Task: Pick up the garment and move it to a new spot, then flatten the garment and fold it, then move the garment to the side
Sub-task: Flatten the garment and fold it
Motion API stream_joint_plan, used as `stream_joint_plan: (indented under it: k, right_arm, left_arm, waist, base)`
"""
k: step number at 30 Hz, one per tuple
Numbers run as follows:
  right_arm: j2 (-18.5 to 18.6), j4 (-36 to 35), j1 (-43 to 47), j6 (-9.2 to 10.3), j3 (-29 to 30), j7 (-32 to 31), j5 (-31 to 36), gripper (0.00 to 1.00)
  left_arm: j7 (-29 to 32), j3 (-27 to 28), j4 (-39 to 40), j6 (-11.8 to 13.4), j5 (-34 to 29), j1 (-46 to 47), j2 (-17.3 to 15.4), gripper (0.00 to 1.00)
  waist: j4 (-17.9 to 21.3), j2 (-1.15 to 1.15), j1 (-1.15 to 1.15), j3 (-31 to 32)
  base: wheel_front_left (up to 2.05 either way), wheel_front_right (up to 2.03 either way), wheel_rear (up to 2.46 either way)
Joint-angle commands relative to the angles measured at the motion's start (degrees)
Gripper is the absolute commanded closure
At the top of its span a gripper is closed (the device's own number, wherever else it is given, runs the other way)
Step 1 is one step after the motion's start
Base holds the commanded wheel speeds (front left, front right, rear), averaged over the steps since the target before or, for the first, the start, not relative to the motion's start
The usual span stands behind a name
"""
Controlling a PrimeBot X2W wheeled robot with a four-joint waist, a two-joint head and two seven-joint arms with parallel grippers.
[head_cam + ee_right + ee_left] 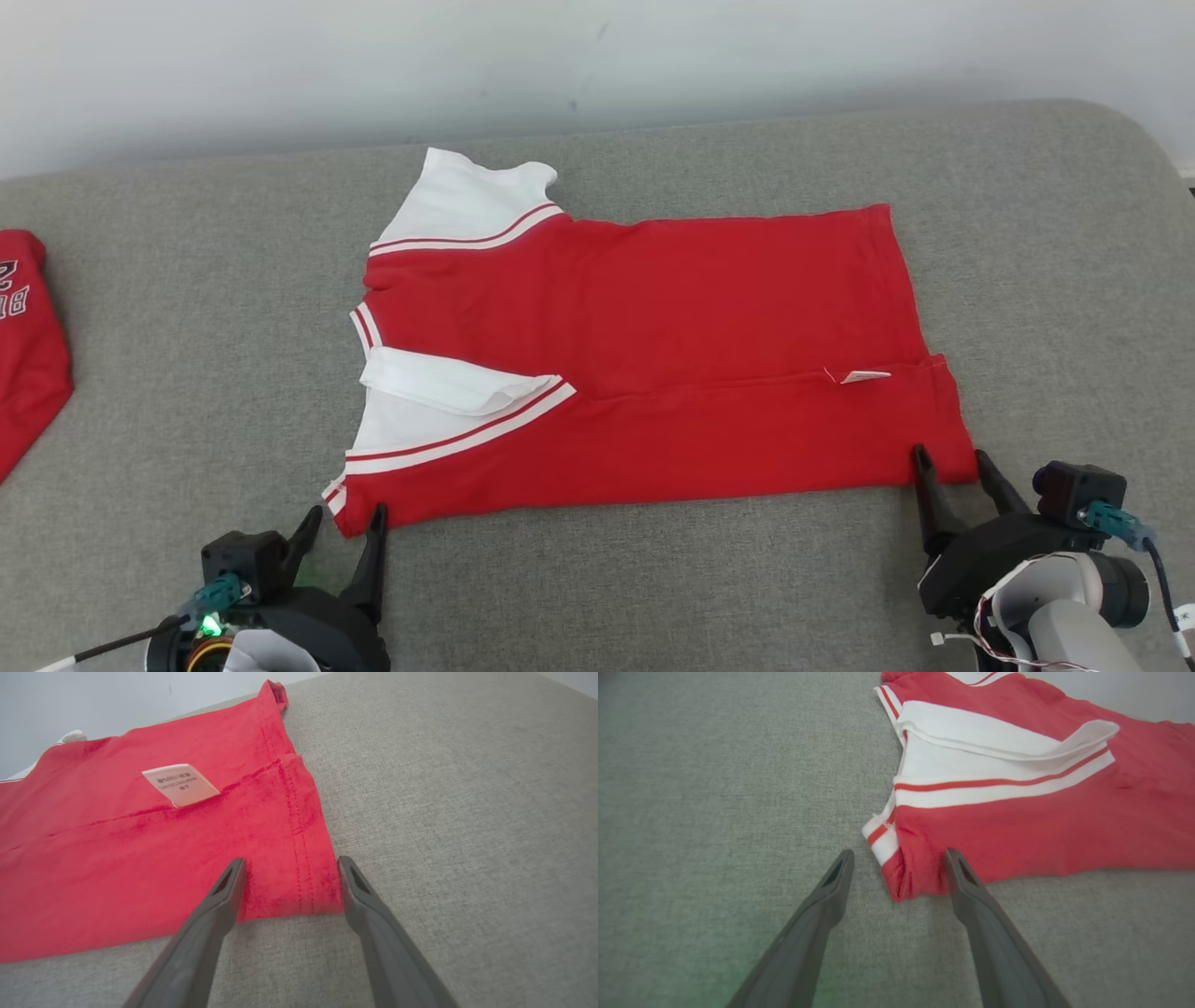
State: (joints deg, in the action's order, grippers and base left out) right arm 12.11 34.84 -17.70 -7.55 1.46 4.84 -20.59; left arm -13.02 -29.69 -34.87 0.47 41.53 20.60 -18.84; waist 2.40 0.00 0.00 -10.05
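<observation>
— Two grippers, both at the near edge? What did the head view give?

— Yes. The garment (653,355) lay on the grey cushion (653,588), its long axis running left to right. The white-sleeved collar end pointed toward the robot's left, the hem toward its right. The left gripper (345,511) stood at the near collar-side corner and the right gripper (950,454) at the near hem corner, so each arm was nearest its own end. A second red garment (28,355) lay well apart at the left edge.

— And the left wrist view?

— Its fingers (822,905) were spread wide and gripped nothing. The red corner with striped trim (880,833) lay on the cushion between the tips, the cloth stretching away ahead and to that view's right.

— The right wrist view?

— Same story: fingers parted, nothing clamped, the stitched hem corner (303,886) flat between them. The white tag (180,784) sat farther in, along a lengthwise fold line.

— So what did the next move turn on?

— I judged the lengthwise fold done. Any further fold would likely carry one short end across to the other along that axis, so the jaws would first have to close on the corners directly ahead.
</observation>
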Motion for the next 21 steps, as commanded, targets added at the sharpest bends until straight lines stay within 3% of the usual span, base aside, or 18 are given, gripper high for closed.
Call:
stream_joint_plan:
  k: [1,6,7,8,9,10,15,21]
  right_arm:
    - [-0.43,0.88,-0.73,0.14,0.02,0.04,0.21,0.00]
    - [-1.18,5.03,-2.61,0.14,0.57,-0.05,0.84,0.00]
    - [-1.42,6.01,-3.01,0.14,0.55,-0.20,0.93,0.57]
    - [-1.51,6.78,-3.30,0.14,0.53,0.01,1.05,0.93]
    - [-1.63,7.43,-3.67,0.14,0.43,0.39,1.19,1.00]
    - [-1.87,7.94,-3.93,0.14,0.21,0.86,1.22,1.00]
    - [-2.28,9.03,-3.21,0.14,-0.31,3.12,-1.07,1.00]
    - [-1.89,5.85,1.03,0.14,-1.18,3.31,-6.74,1.00]
  left_arm:
    - [0.04,-0.09,-0.52,-0.26,0.14,0.55,0.27,0.00]
    - [0.39,0.07,-2.65,-0.42,1.22,1.57,1.46,0.00]
    - [0.35,0.01,-3.00,-0.62,1.16,1.74,1.55,0.00]
    - [0.20,0.07,-3.42,-0.61,1.26,1.93,1.72,0.10]
    - [0.10,0.14,-3.94,-0.65,1.34,2.11,1.89,0.93]
    - [0.28,-0.04,-4.56,-1.05,1.48,2.22,2.04,1.00]
    - [-0.53,-0.13,-6.36,-1.70,1.42,1.56,2.49,1.00]
    - [-1.74,1.25,-3.88,-0.79,2.00,-3.24,2.33,1.00]
  waist:
    - [-0.25,0.00,0.00,-0.18]
    - [-0.49,0.00,0.00,-0.80]
    - [-0.50,0.00,0.00,-0.89]
    - [-0.57,0.00,0.00,-0.92]
    - [-0.67,0.00,0.00,-0.89]
    - [-0.69,0.00,0.00,-0.69]
    - [-0.67,0.00,0.00,1.88]
    - [-0.96,0.00,0.00,6.13]
  base:
    - [0.00,0.00,0.00]
    - [0.00,0.00,0.00]
    - [0.00,0.00,0.00]
    - [0.00,0.00,0.00]
    - [0.00,0.00,0.00]
    - [0.00,0.00,0.00]
    - [0.00,0.00,0.00]
    - [0.00,0.00,0.00]
